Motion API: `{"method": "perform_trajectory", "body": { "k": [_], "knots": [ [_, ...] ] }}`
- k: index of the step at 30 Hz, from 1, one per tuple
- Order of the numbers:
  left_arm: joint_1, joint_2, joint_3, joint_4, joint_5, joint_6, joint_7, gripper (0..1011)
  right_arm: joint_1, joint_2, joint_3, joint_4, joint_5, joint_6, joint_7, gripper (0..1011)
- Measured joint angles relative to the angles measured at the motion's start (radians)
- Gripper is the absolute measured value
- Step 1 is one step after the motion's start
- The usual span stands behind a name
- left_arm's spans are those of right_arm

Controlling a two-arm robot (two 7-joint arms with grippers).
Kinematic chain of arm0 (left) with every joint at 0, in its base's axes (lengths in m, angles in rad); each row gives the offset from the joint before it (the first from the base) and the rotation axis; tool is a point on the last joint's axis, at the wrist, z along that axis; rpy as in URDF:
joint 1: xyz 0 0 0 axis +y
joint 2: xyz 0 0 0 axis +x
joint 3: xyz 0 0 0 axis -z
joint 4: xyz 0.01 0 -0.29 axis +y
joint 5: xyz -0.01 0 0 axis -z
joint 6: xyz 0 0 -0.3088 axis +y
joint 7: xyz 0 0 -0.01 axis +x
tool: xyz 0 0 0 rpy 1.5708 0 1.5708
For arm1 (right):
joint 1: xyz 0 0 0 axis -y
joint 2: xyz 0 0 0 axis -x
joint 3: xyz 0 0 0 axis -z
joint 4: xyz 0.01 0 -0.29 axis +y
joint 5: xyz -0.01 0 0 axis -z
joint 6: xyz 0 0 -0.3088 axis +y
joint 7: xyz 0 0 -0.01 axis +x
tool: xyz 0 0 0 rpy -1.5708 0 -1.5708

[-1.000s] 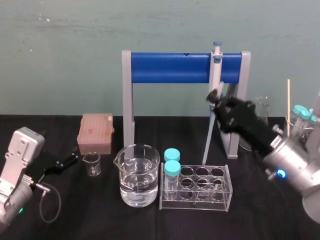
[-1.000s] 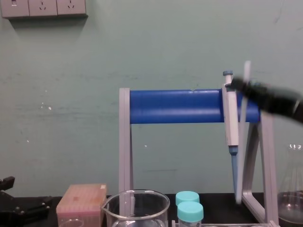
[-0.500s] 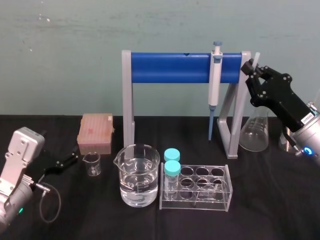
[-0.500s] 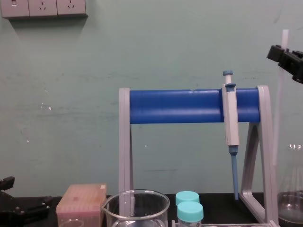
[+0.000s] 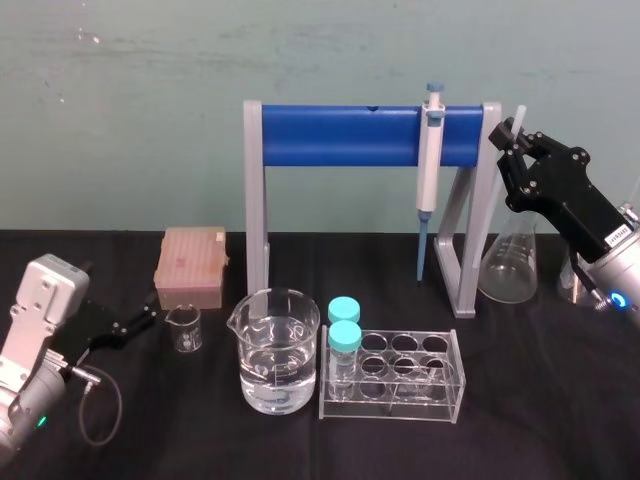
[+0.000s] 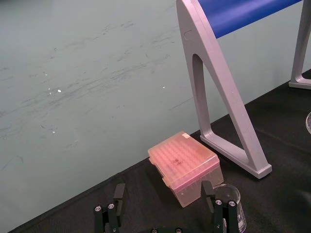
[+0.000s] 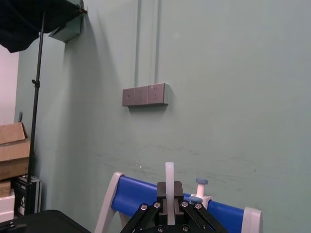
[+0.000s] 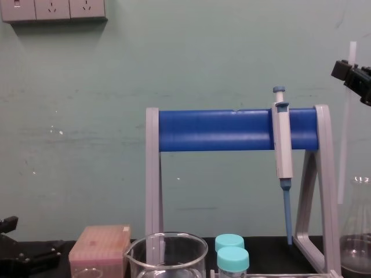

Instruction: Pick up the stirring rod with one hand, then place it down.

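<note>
Lab bench under a black cloth [image 5: 540,420], seen from the robot's head and chest.

Just inward of the right gripper [image 5: 512,145]: a tall stand [image 5: 340,135] with grey legs and a blue crossbar, the biggest item here. Hanging from that crossbar near the gripper, a grey-white pipette [image 5: 429,150] with its blue tip down, probably parked there so the tip touches nothing.

Right gripper raised to crossbar height, fingers pressed together on the stirring rod [image 8: 345,145] close to its top end. Hangs nearly upright below the grip, lower end in the air near the neck of a conical flask [image 5: 512,262]. Likely gripped high and vertical to clear the glassware. Lifting looks done, setting down not yet.

Far to the opposite side and low by the table: the left gripper [image 6: 163,208], parked, fingers spread wide, nothing between them.

Containers, big to small:
- Well below and inward of the right gripper, a large beaker [image 5: 275,350], about half full of clear liquid.
- Beside it, nearer that gripper, a clear tube rack [image 5: 420,390] holding two teal-capped tubes [image 5: 344,322] at its far end, with the other holes empty.
- Beneath the right gripper, the flask, seemingly empty.
- Just ahead of the left gripper, a closed pink tip box [image 6: 184,162].
- Touching or nearly touching that box, a small beaker [image 5: 184,328], apparently empty.
</note>
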Motion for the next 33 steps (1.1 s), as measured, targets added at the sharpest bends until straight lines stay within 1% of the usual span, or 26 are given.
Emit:
{"method": "perform_trajectory", "body": {
  "k": [33],
  "knots": [
    [0.0, 0.0, 0.0, 0.0, 0.0, 0.0, 0.0, 1000, 0.013, -0.013, 0.002, 0.023, -0.009, 0.01, 0.013, 71]
  ]
}}
